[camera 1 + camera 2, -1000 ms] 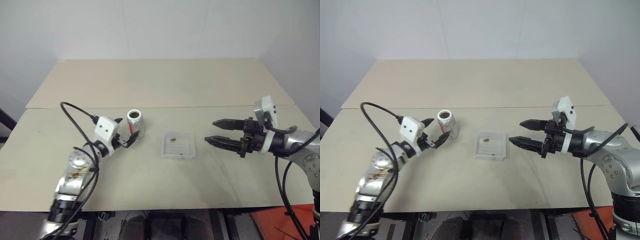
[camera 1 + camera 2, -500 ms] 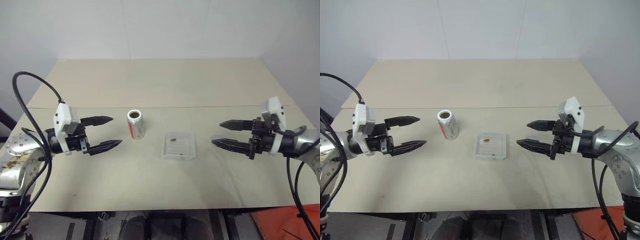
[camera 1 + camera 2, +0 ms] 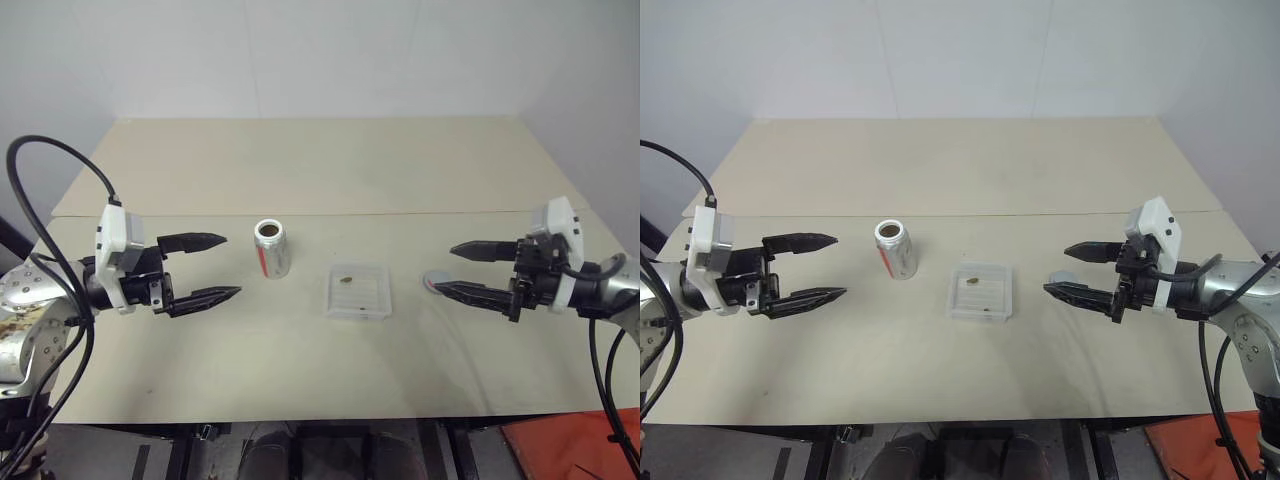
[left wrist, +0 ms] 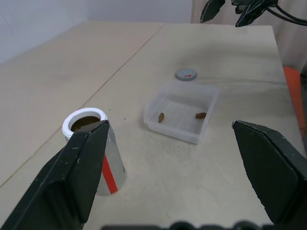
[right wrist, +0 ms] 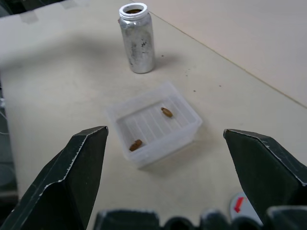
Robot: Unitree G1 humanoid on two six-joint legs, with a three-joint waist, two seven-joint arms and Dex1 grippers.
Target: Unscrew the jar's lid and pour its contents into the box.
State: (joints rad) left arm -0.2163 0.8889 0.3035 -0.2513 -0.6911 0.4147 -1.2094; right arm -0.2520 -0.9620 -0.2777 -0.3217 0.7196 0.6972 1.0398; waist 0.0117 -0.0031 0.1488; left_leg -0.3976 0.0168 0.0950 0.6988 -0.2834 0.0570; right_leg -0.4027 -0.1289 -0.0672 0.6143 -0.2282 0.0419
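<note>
Jar [image 3: 271,249] upright between left hand [image 3: 218,268] and box [image 3: 358,290]; both hands' fingers apart, empty; right hand [image 3: 458,268].

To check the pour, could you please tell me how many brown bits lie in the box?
2: one bit near the box's jar-side wall, another bit by the front wall. More may be hidden inside the jar.

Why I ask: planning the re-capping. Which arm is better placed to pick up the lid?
Right. The lid lies close to the right gripper, whose jaws stand open. The left gripper, also open, is on the other side of the jar and the box from it.
</note>
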